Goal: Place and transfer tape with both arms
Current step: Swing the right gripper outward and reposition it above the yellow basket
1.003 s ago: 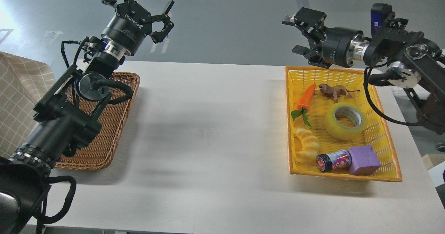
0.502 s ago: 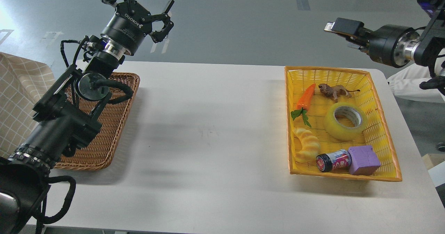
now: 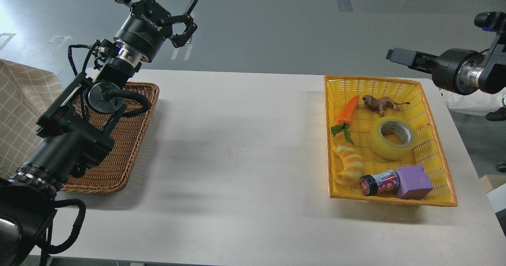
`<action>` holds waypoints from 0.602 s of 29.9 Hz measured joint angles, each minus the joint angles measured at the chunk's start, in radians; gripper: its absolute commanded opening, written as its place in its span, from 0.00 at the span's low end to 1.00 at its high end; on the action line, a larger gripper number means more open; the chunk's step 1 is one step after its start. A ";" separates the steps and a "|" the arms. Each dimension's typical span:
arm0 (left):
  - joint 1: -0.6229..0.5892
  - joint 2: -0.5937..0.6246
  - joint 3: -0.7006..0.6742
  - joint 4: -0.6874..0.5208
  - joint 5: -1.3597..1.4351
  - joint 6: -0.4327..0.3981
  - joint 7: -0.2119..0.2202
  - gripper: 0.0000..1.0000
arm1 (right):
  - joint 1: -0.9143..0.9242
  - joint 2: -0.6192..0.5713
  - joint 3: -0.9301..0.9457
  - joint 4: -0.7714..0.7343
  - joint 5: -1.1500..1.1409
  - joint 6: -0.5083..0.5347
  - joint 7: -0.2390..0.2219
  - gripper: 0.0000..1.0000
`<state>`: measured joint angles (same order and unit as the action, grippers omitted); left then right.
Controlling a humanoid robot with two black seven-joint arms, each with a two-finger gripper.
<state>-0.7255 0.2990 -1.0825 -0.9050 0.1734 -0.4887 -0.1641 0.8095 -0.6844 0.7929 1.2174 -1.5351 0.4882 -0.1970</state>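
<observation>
Since the earlier frame, right gripper [image 3: 395, 55] has withdrawn rightward and sits edge-on beyond the yellow basket [image 3: 435, 151]; its finger state cannot be told. Left gripper [image 3: 164, 5] holds raised over the wicker tray [image 3: 130, 139], claws spread, empty. Tape [image 3: 392, 138]: glossy translucent yellow roll, grey-white core, lying flat in the plastic-weave basket between toy lion [image 3: 380, 102] and purple block [image 3: 414, 182].

Single head view, forward-down over table [image 3: 237, 139]
</observation>
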 measured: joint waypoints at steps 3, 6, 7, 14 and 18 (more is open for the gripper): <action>0.000 -0.001 0.000 0.000 0.000 0.000 0.000 0.98 | -0.033 0.001 0.000 -0.002 -0.048 0.000 -0.005 0.99; 0.001 -0.003 0.001 0.000 0.000 0.000 0.000 0.98 | -0.058 0.001 0.000 -0.003 -0.064 0.000 -0.008 0.99; 0.001 -0.003 0.001 0.000 0.000 0.000 0.000 0.98 | -0.066 0.000 0.000 -0.004 -0.067 0.000 -0.009 0.99; 0.003 -0.002 0.001 0.000 0.000 0.000 0.000 0.98 | -0.114 0.001 0.000 -0.008 -0.116 0.001 -0.012 0.99; 0.003 -0.001 0.001 0.000 0.000 0.000 0.000 0.98 | -0.133 0.003 0.000 -0.009 -0.125 0.001 -0.012 0.98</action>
<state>-0.7225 0.2976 -1.0811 -0.9050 0.1734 -0.4887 -0.1641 0.6769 -0.6817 0.7930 1.2080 -1.6599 0.4888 -0.2087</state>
